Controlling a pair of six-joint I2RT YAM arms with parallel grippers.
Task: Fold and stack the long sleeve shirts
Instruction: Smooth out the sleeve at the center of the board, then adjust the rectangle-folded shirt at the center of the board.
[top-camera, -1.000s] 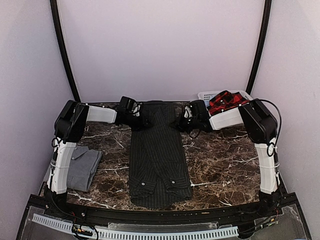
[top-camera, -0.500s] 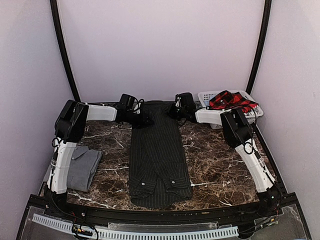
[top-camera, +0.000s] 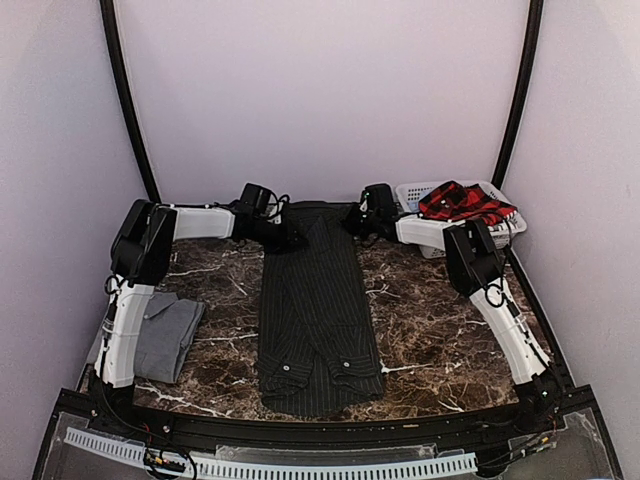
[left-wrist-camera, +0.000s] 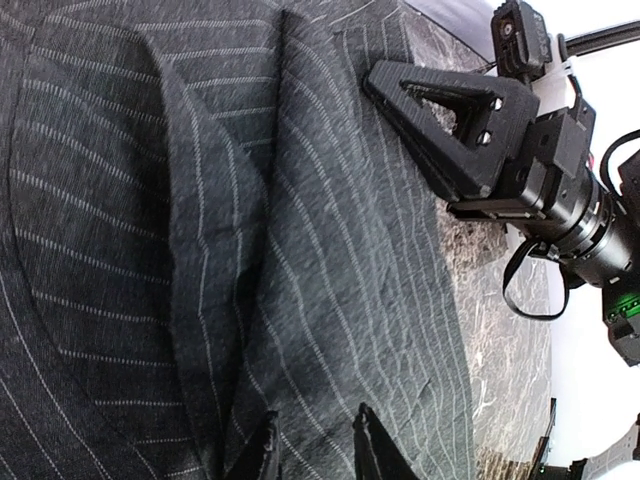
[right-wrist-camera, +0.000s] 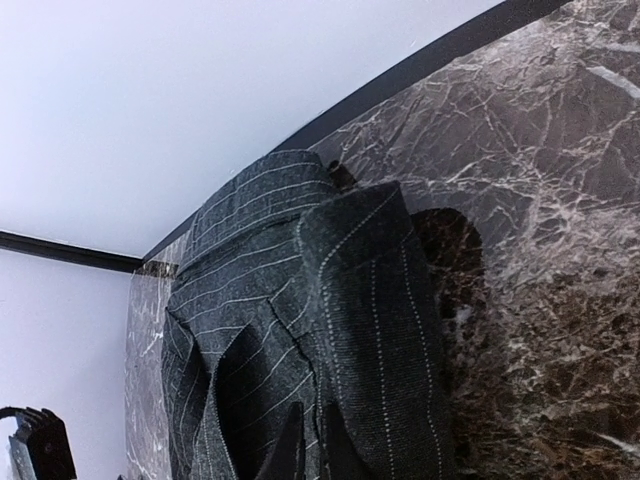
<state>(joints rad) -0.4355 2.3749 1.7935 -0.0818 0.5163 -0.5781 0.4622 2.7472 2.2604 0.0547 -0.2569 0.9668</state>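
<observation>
The black pinstriped long sleeve shirt (top-camera: 315, 310) lies folded into a narrow strip down the middle of the table, collar at the far end. My left gripper (top-camera: 285, 238) sits at its far left corner, and in the left wrist view it (left-wrist-camera: 313, 425) is shut on a thick fold of the striped cloth (left-wrist-camera: 350, 250). At the far right corner, my right gripper (top-camera: 352, 222) has its fingers almost together (right-wrist-camera: 315, 445), shut on the shirt's edge (right-wrist-camera: 300, 280). A folded grey shirt (top-camera: 168, 335) rests near left. The red plaid shirt (top-camera: 460, 202) lies in the basket.
A white slatted basket (top-camera: 412, 190) stands at the back right corner, beside the right arm. The marble table (top-camera: 440, 310) shows bare stone right of the shirt. Purple walls close in on three sides.
My right arm swung in from the right to the shirt's far right corner and its jaws closed on the cloth. The left arm and the shirts stayed put.
</observation>
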